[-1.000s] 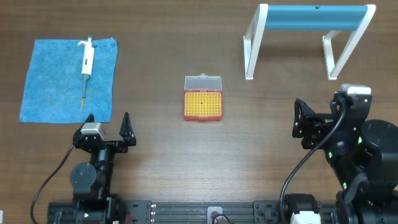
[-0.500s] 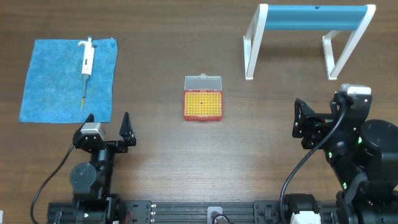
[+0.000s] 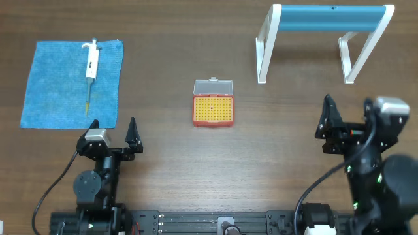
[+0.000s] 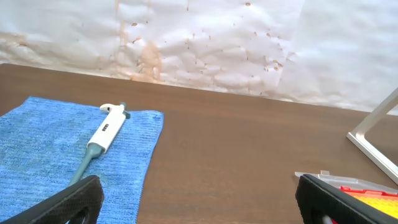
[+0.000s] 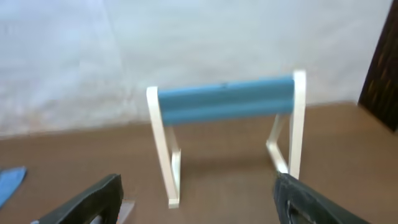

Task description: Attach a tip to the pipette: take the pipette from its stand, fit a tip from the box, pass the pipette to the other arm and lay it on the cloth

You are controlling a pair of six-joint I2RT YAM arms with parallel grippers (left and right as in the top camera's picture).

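The white pipette with a tip on its lower end lies on the blue cloth at the far left; the left wrist view has the pipette on the cloth too. The orange tip box with its clear lid folded back sits mid-table, and its corner appears by the right finger. My left gripper is open near its base, below the cloth, holding nothing. My right gripper is open at the right, facing the empty stand.
The white-legged stand with a blue top bar stands at the back right. A pale wall runs behind the table's far edge. Bare brown tabletop lies between the two arms.
The right arm has swung to the right and its gripper now points further up the table. The left arm, pipette and box have not moved.
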